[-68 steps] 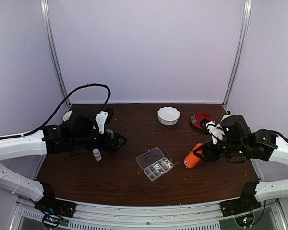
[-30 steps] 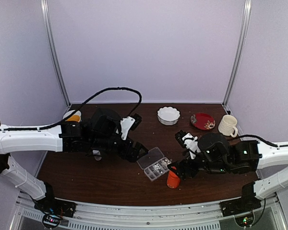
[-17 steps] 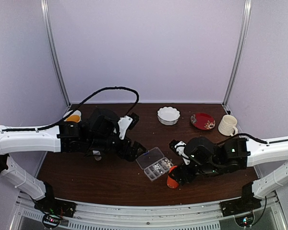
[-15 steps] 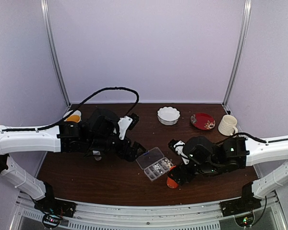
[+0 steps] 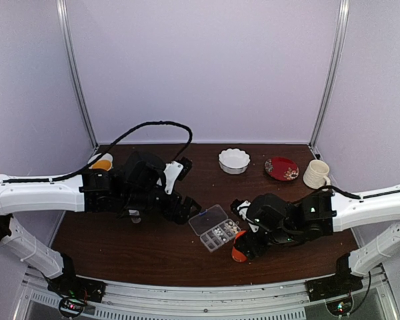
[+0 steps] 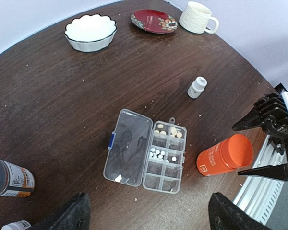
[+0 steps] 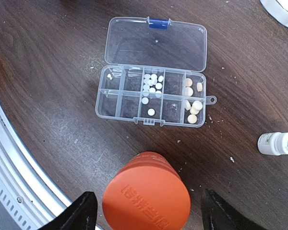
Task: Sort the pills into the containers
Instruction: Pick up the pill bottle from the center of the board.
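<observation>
Dark wooden table (image 5: 153, 257) fills the top view, and at its centre we see the clear organizer box (image 5: 215, 227), lid lying open and flat. The left gripper (image 5: 189, 208) hangs just left of it; the right gripper (image 5: 245, 245) sits over an orange bottle (image 5: 239, 254) just right of it. From the left wrist we find those fingers spread wide, nothing between them, with white pills (image 6: 157, 154) in middle compartments and tan pills (image 6: 171, 131) at one end. From the right wrist, the fingers stand apart either side of the bottle, table showing in both gaps.

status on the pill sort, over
Left pincer open, empty. Right pincer open, astride orange bottle. Pills in open organizer box; nothing over it.
</observation>
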